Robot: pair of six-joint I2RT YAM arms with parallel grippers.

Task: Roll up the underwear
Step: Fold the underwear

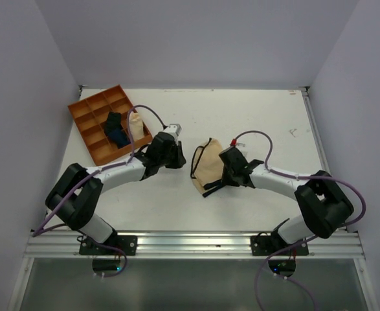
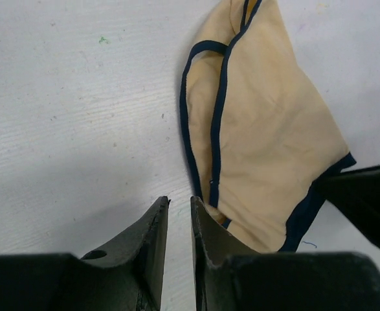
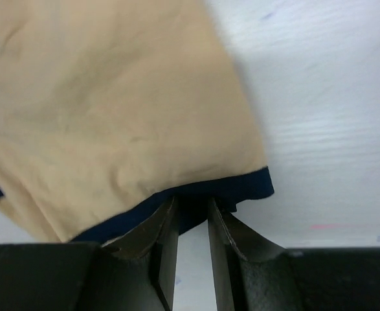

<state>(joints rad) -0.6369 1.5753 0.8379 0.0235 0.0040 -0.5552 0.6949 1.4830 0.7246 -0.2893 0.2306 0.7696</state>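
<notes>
White table (image 1: 254,116), pale walls around it. Underwear (image 1: 210,166) lies near mid-table, between the two arms: beige cloth, dark edge band, loosely folded, flat on the surface.

Right gripper (image 3: 191,202) is at the garment's right edge. Its jaws stand a narrow gap apart, and the dark band sits right at the fingertips and dips into that gap. Can't tell if the band is actually pinched or just resting there.

Left gripper (image 2: 180,202) is at the left edge, low over the table. Jaws are barely ajar with bare table showing through the slit and nothing between them. Both of its fingers (image 2: 209,230) are left of the cloth, over table only.

Orange divided tray (image 1: 79,111) sits at the far left, well apart from the garment. A dark blue cloth (image 1: 115,131) and a cream roll (image 1: 135,123) are in its compartments.
</notes>
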